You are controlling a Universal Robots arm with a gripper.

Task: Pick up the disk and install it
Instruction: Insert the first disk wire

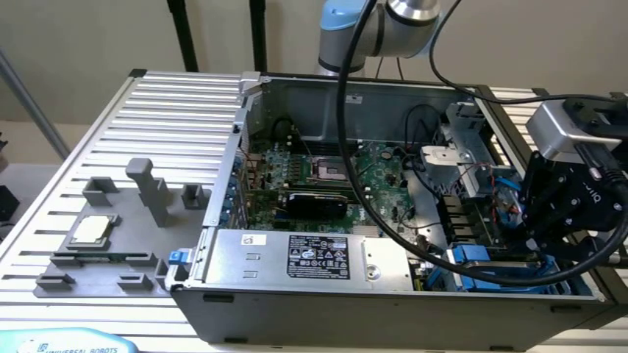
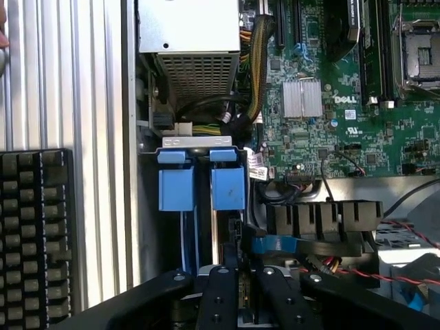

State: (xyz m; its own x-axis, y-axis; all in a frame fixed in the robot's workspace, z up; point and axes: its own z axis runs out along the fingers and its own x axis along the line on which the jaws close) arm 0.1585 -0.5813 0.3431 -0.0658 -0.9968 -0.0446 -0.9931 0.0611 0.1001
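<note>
Exterior view: found the claw (image 1: 537,250) sunk into the computer case (image 1: 294,309) at the drive bay, with the disk (image 1: 481,259) in its blue frame right under it.

Wrist view: saw the disk (image 2: 227,187) on edge in a slot, long axis running straight ahead of the claw (image 2: 240,292), beside a second blue frame (image 2: 175,189). The claw stood nearly shut; could not tell whether anything was held.
</note>
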